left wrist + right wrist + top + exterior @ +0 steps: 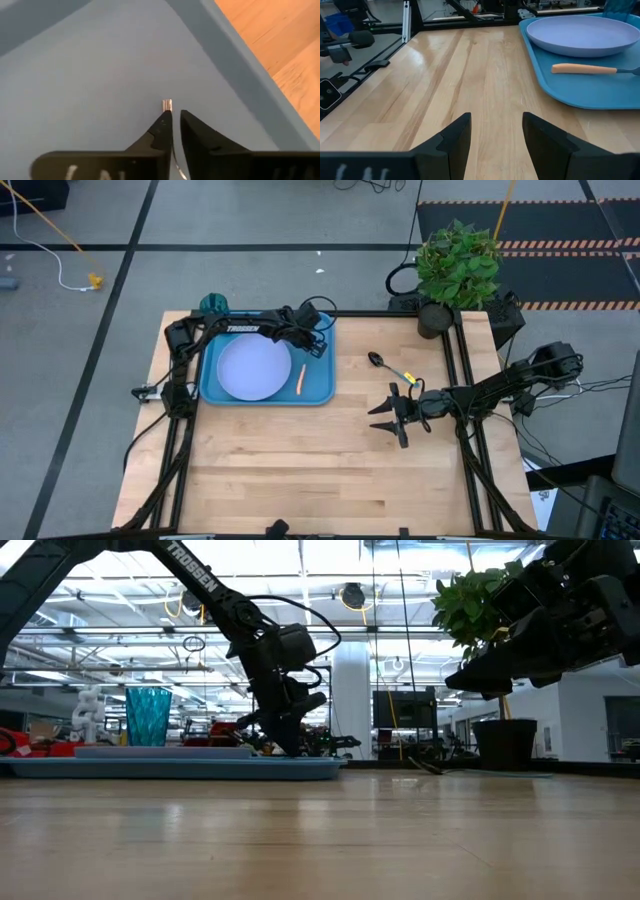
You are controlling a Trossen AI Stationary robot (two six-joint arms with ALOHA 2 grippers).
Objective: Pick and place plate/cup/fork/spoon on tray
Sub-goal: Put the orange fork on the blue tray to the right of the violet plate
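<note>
Wooden worktop [300, 470]. Fork [301, 377] loose between left hand's slightly open fingers, low in tray [318, 385] beside plate [254, 367]. Right hand [495, 135] part open, empty, near spoon [390, 366].

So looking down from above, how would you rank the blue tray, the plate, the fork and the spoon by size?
Largest to smallest in the high view:
1. tray
2. plate
3. spoon and fork: both small and thin; the spoon looks slightly longer, but the left gripper hides the fork's tines, so I won't rank them.
</note>
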